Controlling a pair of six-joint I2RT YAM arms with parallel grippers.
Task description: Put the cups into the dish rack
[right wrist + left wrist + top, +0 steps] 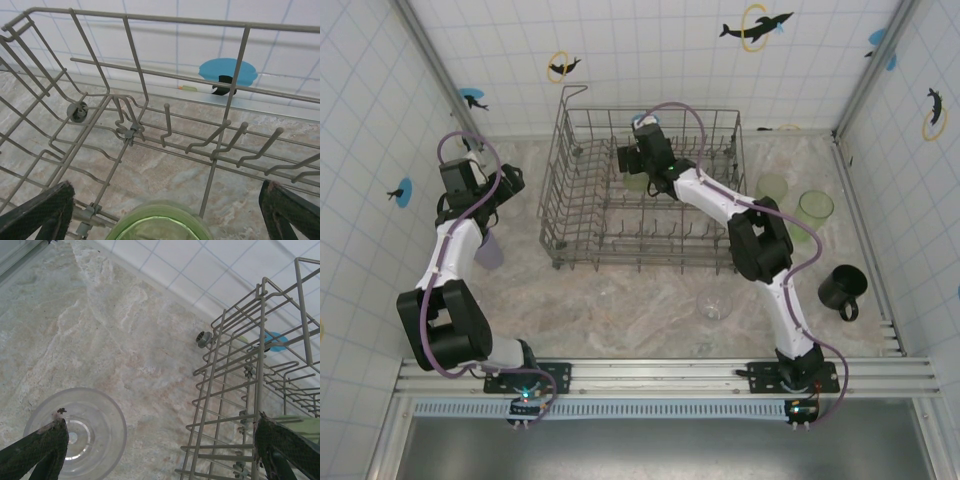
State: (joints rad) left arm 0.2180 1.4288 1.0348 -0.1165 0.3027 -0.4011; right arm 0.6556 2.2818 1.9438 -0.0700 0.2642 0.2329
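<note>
Here right arm [715,197] extended into dish rack [610,215], jaws spread wide.

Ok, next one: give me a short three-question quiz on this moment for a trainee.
1. True or false: the black mug stands on the table, outside the dish rack.
2. At the green tumbler in the rack, the right gripper is: A open, B shut on it, C shut empty.
3. What colour is the tumbler left of the rack?
Key: 1 true; 2 A; 3 lavender.
</note>
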